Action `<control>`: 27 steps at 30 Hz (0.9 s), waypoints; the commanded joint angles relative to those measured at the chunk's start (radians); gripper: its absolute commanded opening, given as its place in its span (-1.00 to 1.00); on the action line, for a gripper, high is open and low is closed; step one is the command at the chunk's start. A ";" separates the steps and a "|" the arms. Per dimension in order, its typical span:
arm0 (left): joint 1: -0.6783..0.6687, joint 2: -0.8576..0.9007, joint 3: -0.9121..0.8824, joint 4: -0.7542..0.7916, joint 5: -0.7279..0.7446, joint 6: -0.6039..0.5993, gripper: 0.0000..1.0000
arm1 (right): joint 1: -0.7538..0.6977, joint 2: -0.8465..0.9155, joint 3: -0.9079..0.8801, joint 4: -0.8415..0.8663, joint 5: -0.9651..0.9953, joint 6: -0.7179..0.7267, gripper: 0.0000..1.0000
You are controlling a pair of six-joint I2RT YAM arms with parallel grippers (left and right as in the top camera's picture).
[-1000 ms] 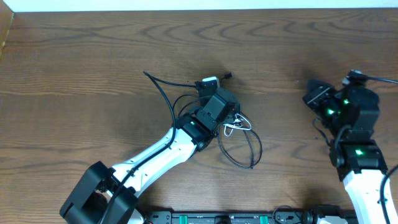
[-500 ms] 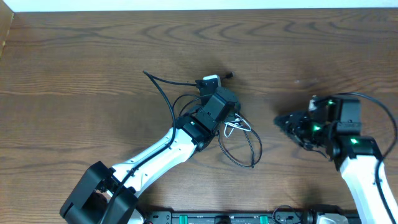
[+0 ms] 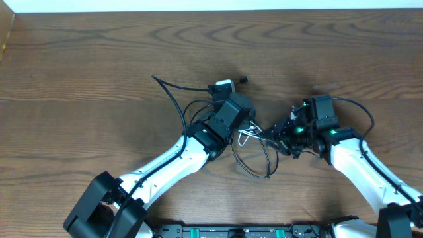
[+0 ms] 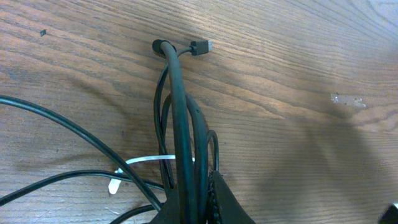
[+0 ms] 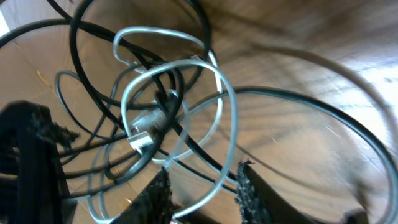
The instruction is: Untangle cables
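Observation:
The cables lie tangled mid-table: black loops (image 3: pixel 267 158), a black strand (image 3: pixel 173 99) running up-left, and a thin white cable (image 3: pixel 247 136). My left gripper (image 3: pixel 244 122) is shut on a bundle of black cables (image 4: pixel 180 112) that runs away from it to a small plug (image 4: pixel 200 45). The white cable (image 4: pixel 149 160) crosses under that bundle. My right gripper (image 3: pixel 271 134) has reached the tangle from the right. In its wrist view the right gripper (image 5: pixel 202 190) stands open, with a loop of the white cable (image 5: pixel 217 183) passing loosely between the fingertips (image 5: pixel 249 186). A white plug (image 5: pixel 142 138) hangs in the knot.
A small black plug (image 3: pixel 242 80) lies just beyond the left gripper. A black rail with green lights (image 3: pixel 231 232) runs along the table's near edge. The table's far edge (image 3: pixel 211 10) meets a white wall.
The right arm swung from the table's right side leftward to the tangle, and its jaws opened around the white loop. The left arm and its grip stayed put.

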 commanded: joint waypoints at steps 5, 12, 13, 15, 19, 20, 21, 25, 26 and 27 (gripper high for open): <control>0.003 -0.020 0.019 0.004 -0.009 -0.005 -0.85 | 0.057 0.062 0.006 0.126 0.148 0.150 -0.73; 0.003 -0.020 0.019 0.004 -0.009 -0.005 -0.85 | 0.063 0.063 0.006 0.179 0.200 0.150 -0.97; 0.003 -0.020 0.019 0.004 -0.009 -0.005 -0.85 | 0.063 0.063 0.006 0.180 0.219 0.149 -0.97; 0.003 -0.020 0.019 0.003 -0.009 -0.005 -0.85 | 0.062 0.063 0.006 0.180 0.299 0.140 -0.97; 0.003 -0.020 0.019 -0.004 -0.009 -0.005 -0.85 | 0.052 0.062 0.006 0.263 0.323 0.099 -0.97; 0.003 -0.020 0.019 -0.007 -0.009 -0.005 -0.85 | 0.051 0.062 0.006 0.287 0.314 0.081 -0.97; 0.003 -0.020 0.019 -0.013 -0.009 -0.005 -0.85 | 0.050 0.062 0.006 0.332 0.297 0.045 -0.97; 0.003 -0.020 0.019 -0.050 -0.010 0.019 -0.85 | 0.036 0.060 0.006 0.410 0.302 -0.073 -0.98; 0.003 -0.020 0.019 -0.059 -0.009 0.030 -0.85 | 0.031 0.060 0.006 0.421 0.301 -0.101 -0.98; 0.003 -0.020 0.019 -0.073 -0.010 0.061 -0.85 | 0.017 0.056 0.006 0.436 0.297 -0.151 -0.98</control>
